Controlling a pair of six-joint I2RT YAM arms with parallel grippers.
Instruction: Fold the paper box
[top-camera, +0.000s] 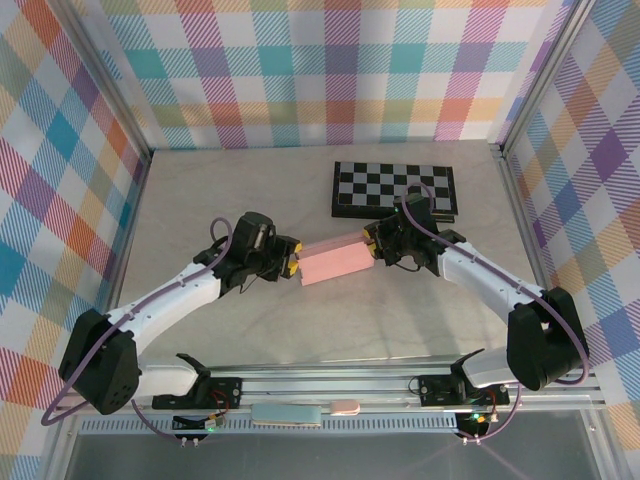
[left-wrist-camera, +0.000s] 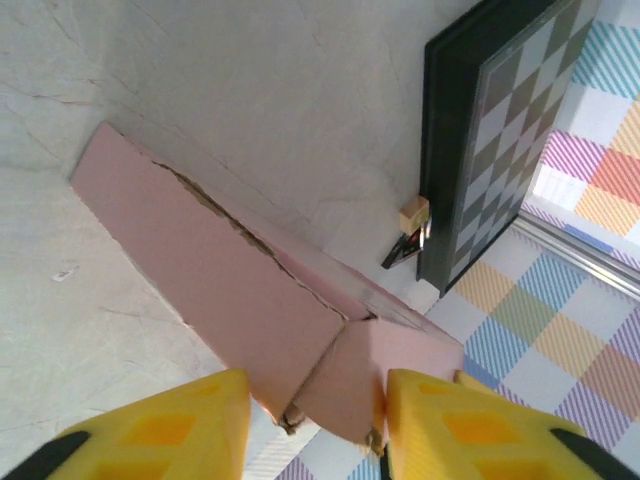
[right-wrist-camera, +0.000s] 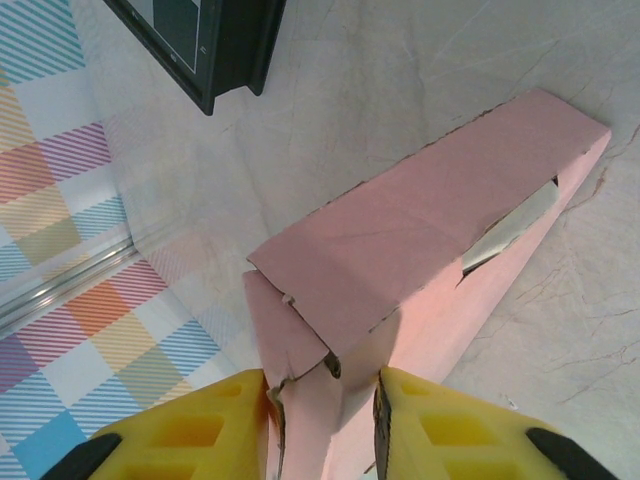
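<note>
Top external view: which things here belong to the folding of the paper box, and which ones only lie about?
Belong to the job:
- pale pink cardboard paper box
- left gripper, at one end of the box
- right gripper, closed on the other end

Only lying about:
- black-and-grey chequered board, beyond the box, untouched

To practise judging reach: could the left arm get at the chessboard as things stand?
Probably not yet: the left gripper straddles one end of the pink box, and the chessboard lies beyond the box's far end, behind the right gripper.
</note>
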